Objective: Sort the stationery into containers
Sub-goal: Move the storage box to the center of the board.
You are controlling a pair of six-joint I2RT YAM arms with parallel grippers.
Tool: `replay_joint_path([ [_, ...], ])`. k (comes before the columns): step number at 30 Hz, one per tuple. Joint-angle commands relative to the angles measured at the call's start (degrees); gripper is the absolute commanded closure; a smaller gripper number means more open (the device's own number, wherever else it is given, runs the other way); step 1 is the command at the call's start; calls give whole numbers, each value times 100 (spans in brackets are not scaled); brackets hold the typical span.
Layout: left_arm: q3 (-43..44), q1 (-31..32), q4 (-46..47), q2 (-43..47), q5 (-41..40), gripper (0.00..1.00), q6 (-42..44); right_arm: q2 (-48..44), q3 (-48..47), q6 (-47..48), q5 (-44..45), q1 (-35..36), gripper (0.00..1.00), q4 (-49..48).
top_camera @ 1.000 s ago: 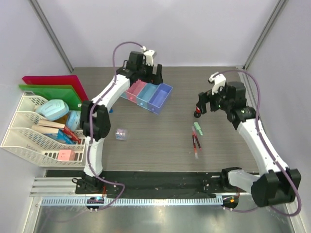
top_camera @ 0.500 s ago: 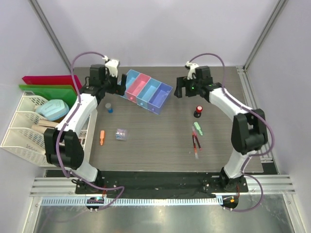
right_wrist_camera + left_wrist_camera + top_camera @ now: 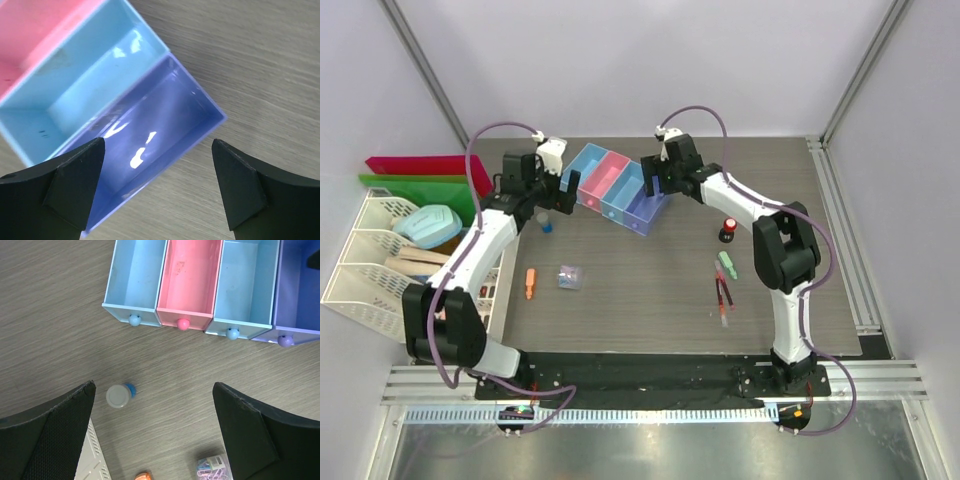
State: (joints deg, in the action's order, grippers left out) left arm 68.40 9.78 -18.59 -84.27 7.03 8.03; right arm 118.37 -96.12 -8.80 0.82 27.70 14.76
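Toward the far side of the table, the row of 4 joined boxes lay at a slant, coloured light blue, pink, light blue and purple. The right gripper hovered over the purple box, jaws spread wide and gripping nothing. The left gripper hung beside the row's knobbed fronts, likewise wide open and unladen, with the blue-capped bottle standing on the table below it. The orange marker and the small clear packet lay nearer the arm bases on the left. The red-capped bottle, green eraser and red-and-black pens lay on the right, well apart from the boxes.
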Motion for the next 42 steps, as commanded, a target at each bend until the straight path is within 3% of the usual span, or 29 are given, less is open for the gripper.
replay_joint_path([
  [1, -125, 6, 251, 402, -8, 0, 119, 116, 5, -131, 840, 51, 7, -114],
  [13, -318, 6, 224, 561, -61, 0, 225, 450, 120, 202, 1254, 69, 9, -220],
  [27, -512, 6, 347, 447, 9, 0, 93, 652, -293, 1582, 1983, -81, 11, -44],
  [42, -653, -2, 453, 271, 18, 0, 102, 925, -821, 3058, 2054, -625, 10, 123],
])
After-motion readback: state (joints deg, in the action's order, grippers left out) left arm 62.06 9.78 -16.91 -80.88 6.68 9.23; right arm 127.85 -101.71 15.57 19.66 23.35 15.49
